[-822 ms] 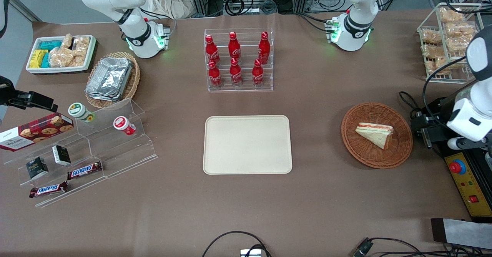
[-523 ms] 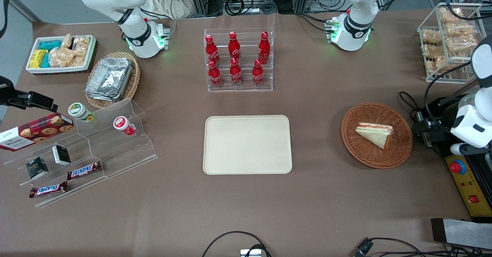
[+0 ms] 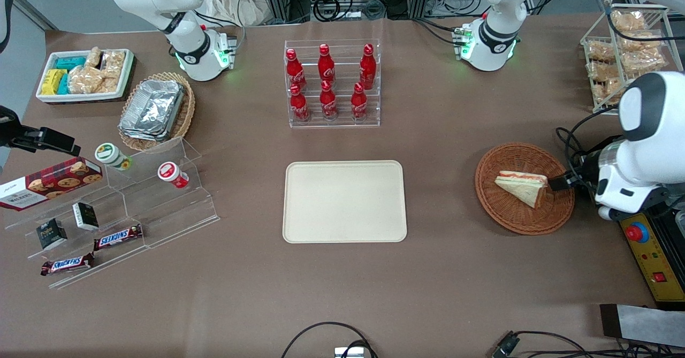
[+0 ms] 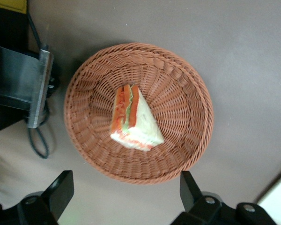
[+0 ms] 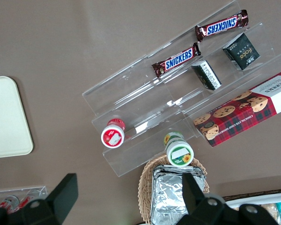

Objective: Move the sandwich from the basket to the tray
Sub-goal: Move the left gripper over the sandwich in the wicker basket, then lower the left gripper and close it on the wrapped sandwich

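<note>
The sandwich [image 3: 522,186], a white bread wedge with red-orange filling, lies in the round reddish-brown wicker basket [image 3: 514,216]. Both show in the left wrist view, the sandwich [image 4: 132,119] in the middle of the basket [image 4: 182,93]. The cream-beige tray [image 3: 344,201] lies flat mid-table, toward the parked arm from the basket. My left gripper [image 3: 561,183] hangs over the basket's rim on the working arm's side, next to the sandwich. It is open and empty [image 4: 124,190], its fingers [image 4: 61,190] spread wide.
A rack of red cola bottles [image 3: 330,82] stands farther from the camera than the tray. A white wire basket of bagged snacks [image 3: 623,53] and a control box with a red button [image 3: 647,251] sit at the working arm's end. A clear stand with snacks [image 3: 112,213] is at the parked arm's end.
The left arm has swung in from the table's edge toward the basket, bringing the gripper over the basket's rim. The sandwich, basket and tray have not moved.
</note>
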